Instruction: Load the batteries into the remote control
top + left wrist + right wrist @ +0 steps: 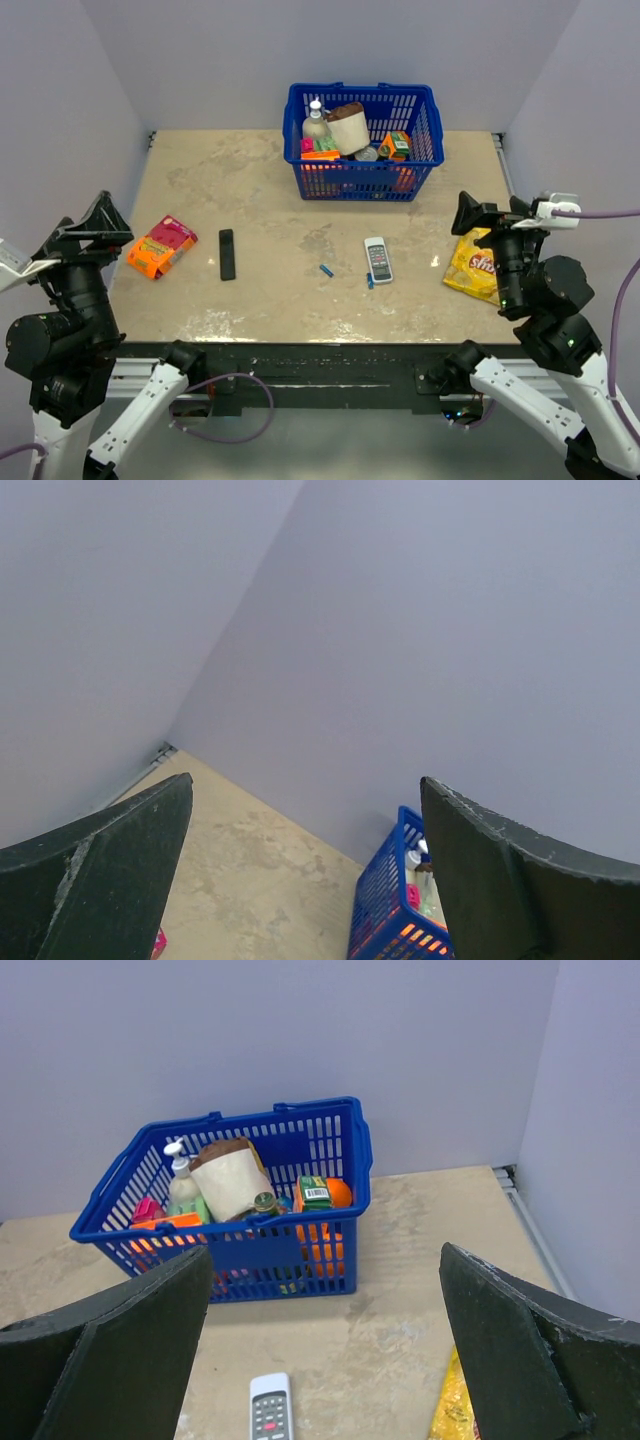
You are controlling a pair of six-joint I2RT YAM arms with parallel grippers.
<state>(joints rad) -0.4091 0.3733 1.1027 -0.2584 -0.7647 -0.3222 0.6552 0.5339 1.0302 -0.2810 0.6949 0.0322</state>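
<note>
Left of batteries (326, 270), perhaps two: remote control (227, 254).

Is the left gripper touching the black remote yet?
Apart. The top view shows the left gripper off to the left, with the orange snack pack lying between it and the black remote.
</note>
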